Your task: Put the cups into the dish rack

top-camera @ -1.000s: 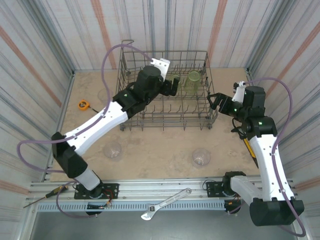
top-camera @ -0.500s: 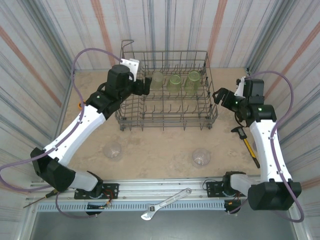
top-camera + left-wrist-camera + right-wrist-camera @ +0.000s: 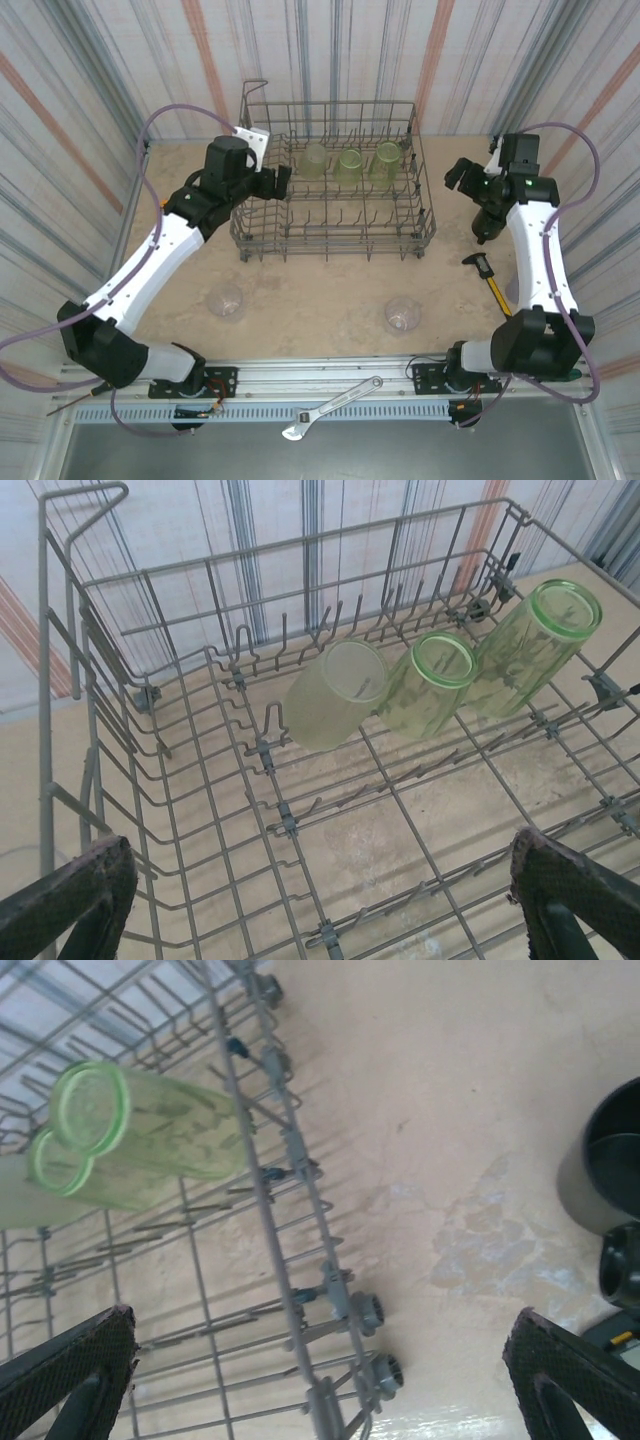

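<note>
Three translucent yellow-green cups (image 3: 425,685) | tilted | grey wire dish rack (image 3: 330,215)

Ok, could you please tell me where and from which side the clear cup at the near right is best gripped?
Probably across its wall near the top, coming straight down: the clear cup stands on end on the table, its round outline facing up, with open tabletop all around it.

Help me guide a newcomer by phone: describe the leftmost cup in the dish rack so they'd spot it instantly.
Find the grey wire dish rack at the far side of the table. Three cups lie tipped in a row along its back; take the leftmost cup. It is pale, milky yellow, while the middle cup and right cup are brighter green.
</note>
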Controlling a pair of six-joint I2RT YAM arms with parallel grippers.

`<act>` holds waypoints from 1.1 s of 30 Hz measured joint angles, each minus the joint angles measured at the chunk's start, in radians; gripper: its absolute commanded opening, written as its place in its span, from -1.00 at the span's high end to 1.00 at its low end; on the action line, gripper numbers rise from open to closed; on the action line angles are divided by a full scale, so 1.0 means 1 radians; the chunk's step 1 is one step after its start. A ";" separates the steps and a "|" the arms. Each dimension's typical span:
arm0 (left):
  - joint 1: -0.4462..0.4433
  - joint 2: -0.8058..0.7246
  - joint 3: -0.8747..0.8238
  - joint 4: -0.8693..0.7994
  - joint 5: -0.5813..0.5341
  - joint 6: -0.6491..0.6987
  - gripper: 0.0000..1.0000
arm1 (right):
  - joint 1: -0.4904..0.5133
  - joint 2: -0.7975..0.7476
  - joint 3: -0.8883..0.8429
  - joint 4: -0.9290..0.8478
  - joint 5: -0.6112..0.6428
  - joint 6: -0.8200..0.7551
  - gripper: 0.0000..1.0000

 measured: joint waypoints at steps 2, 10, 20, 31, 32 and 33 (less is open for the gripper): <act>0.000 -0.027 -0.016 0.004 -0.003 0.003 -0.97 | -0.026 0.027 0.014 -0.003 0.007 -0.003 -0.97; 0.000 -0.067 -0.035 0.014 -0.002 0.004 -0.97 | -0.109 0.149 0.029 -0.005 0.038 -0.025 -0.97; -0.008 -0.065 -0.036 0.014 -0.003 0.004 -0.97 | -0.115 0.311 0.090 -0.002 0.149 -0.041 -0.87; -0.032 -0.065 -0.036 0.014 -0.013 0.019 -0.97 | -0.115 0.536 0.258 -0.029 0.228 -0.060 -0.62; -0.033 -0.065 -0.036 0.014 -0.014 0.019 -0.97 | -0.115 0.543 0.261 -0.032 0.229 -0.060 -0.58; -0.034 -0.065 -0.036 0.014 -0.015 0.019 -0.97 | -0.115 0.548 0.261 -0.034 0.229 -0.062 -0.57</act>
